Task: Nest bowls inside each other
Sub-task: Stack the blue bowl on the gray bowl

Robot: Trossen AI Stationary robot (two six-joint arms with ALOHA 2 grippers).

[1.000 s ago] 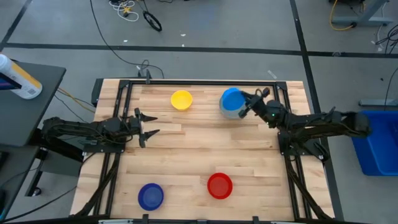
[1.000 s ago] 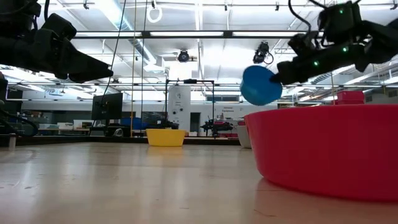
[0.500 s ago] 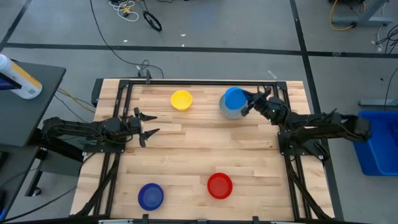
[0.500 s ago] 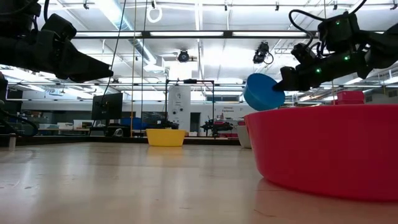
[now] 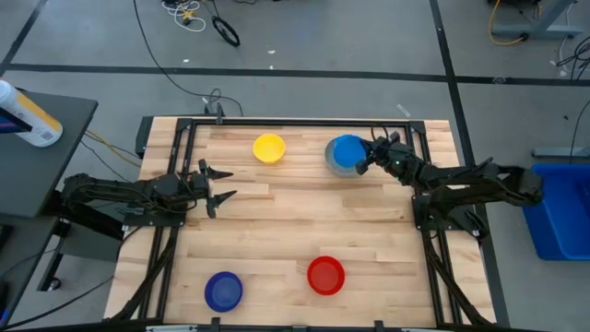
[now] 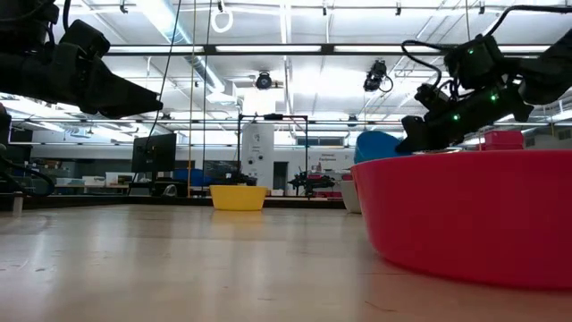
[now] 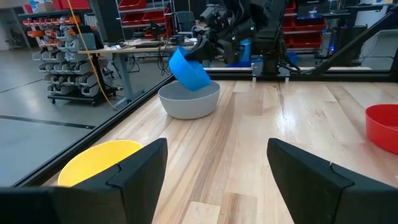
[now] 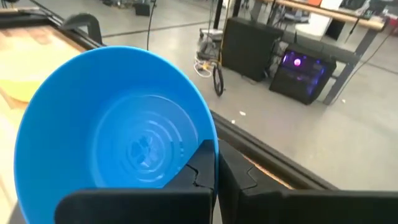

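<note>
A light blue bowl (image 7: 188,67) hangs tilted over the grey bowl (image 7: 186,102) at the table's far right, its lower side dipping inside the grey rim. My right gripper (image 5: 366,159) is shut on it. The yellow bowl (image 5: 269,148) stands on its base at the far middle, the red bowl (image 5: 325,275) and the dark blue bowl (image 5: 223,290) near the front edge. At the table's left, my left gripper (image 5: 218,189) hovers open and level with nothing between its fingers. My right gripper pinches the light blue bowl's rim (image 8: 210,144), one finger (image 8: 198,171) inside the bowl and one (image 8: 241,177) outside. It comes from the table's right, slanting a little downward. The bowl is tilted; whether it touches the grey bowl (image 5: 334,164) I cannot tell.
A dark metal frame (image 5: 295,122) runs along the table's edges. In the low view the red bowl (image 6: 465,215) fills the near right and hides most of the grey bowl. Bare wood lies in the table's middle.
My right gripper has come down with the light blue bowl toward the grey bowl and has rolled. The bowl has sunk from well above the grey bowl until its lower side lies inside the grey rim.
</note>
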